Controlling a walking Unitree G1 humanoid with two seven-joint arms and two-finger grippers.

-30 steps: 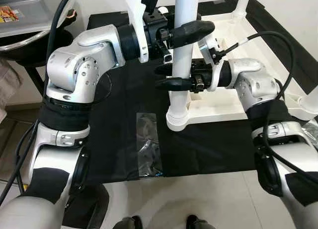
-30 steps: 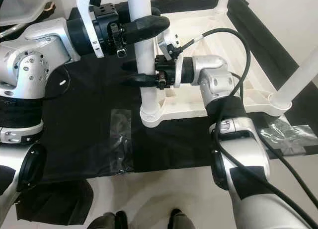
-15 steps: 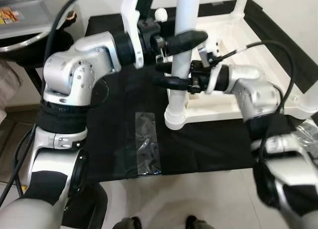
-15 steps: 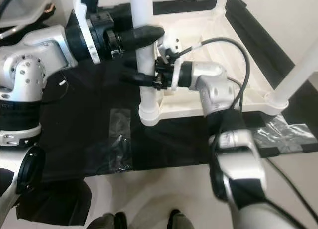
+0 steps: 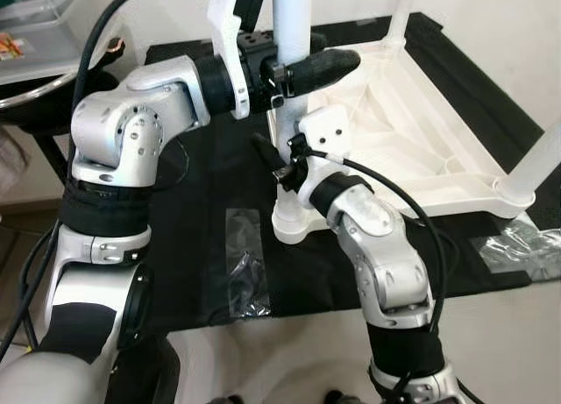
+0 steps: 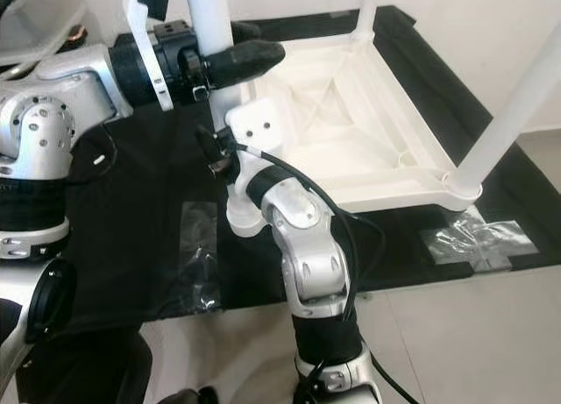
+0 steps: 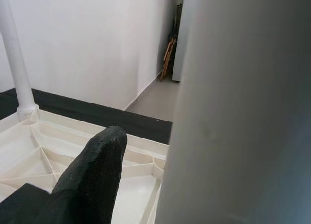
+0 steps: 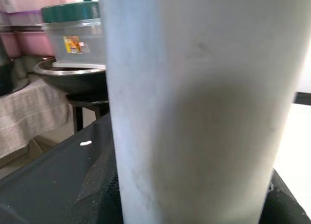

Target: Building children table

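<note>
table: white plastic children's table top [image 5: 421,124], upside down on the black cloth mat [image 5: 193,185], ribbed underside up, from centre out to 3 o'clock in the head views
near leg: white plastic tube leg [image 5: 289,18] upright in the corner socket [image 5: 294,224] at the table's 9 o'clock corner, near frame centre
other legs: second white leg [image 5: 401,14] upright at the far corner, 1 o'clock; third white leg [image 5: 536,163] upright at the 3 o'clock corner
left gripper: left gripper [image 5: 302,58] at 12 o'clock, high on the near leg; one black finger [image 5: 320,65] lies across the front of the tube, the other behind it, open around the leg; left wrist view has the finger [image 7: 92,178] a little apart from the tube
right gripper: right gripper [image 5: 279,163] lower on the same leg, just above the socket, under the left gripper; one black finger [image 5: 267,150] shows at the tube's 9 o'clock side; right wrist view has the tube pressed close between dark finger edges, fingers clasped on the leg
tape: clear plastic strip [image 5: 245,264] flat on the mat at 7 o'clock, apart from the table; crumpled clear tape [image 5: 517,251] on the mat edge at 4 o'clock, below the third leg
background: green-lidded clear plastic container [image 8: 73,32] over a dark metal bowl [image 8: 73,76] on a stand, 10 o'clock of the mat
</note>
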